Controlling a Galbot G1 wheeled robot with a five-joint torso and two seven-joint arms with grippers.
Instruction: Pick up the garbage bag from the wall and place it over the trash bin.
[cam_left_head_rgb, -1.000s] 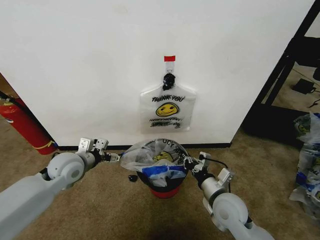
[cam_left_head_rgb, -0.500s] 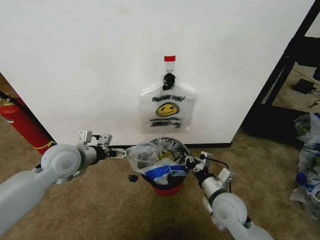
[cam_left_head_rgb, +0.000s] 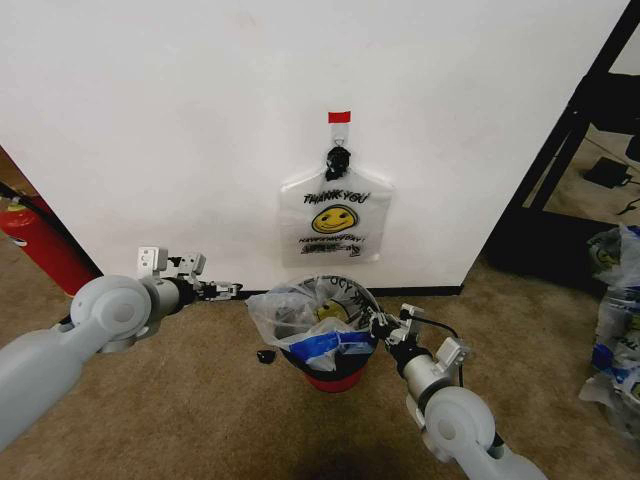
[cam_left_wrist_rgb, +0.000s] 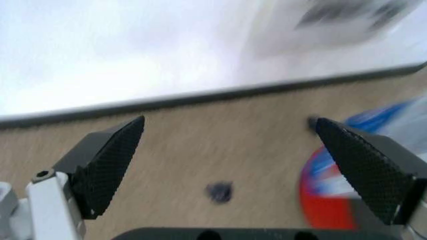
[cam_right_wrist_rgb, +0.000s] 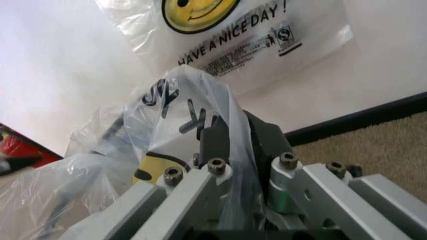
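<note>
A garbage bag (cam_left_head_rgb: 312, 312) with the smiley print lies draped over the mouth of the black trash bin (cam_left_head_rgb: 335, 377) with its red base. My right gripper (cam_left_head_rgb: 378, 325) is at the bin's right rim, shut on the bag's plastic (cam_right_wrist_rgb: 180, 125). Left of the bin, my left gripper (cam_left_head_rgb: 226, 291) stands open above the carpet and apart from the bag. Nothing lies between its fingers (cam_left_wrist_rgb: 107, 160). A second smiley bag (cam_left_head_rgb: 337, 215) hangs from the black hook (cam_left_head_rgb: 338, 158) on the white wall (cam_left_head_rgb: 180, 130), under a red tape strip.
A red fire extinguisher (cam_left_head_rgb: 42, 252) stands at the far left by the wall. A black shelf frame (cam_left_head_rgb: 575, 135) and bulging clear bags (cam_left_head_rgb: 615, 320) are on the right. A small dark object (cam_left_head_rgb: 265, 356) lies on the carpet left of the bin.
My left gripper has risen, still open, to the left of the bin. The bag still lies draped over the bin. My right gripper has stayed put.
</note>
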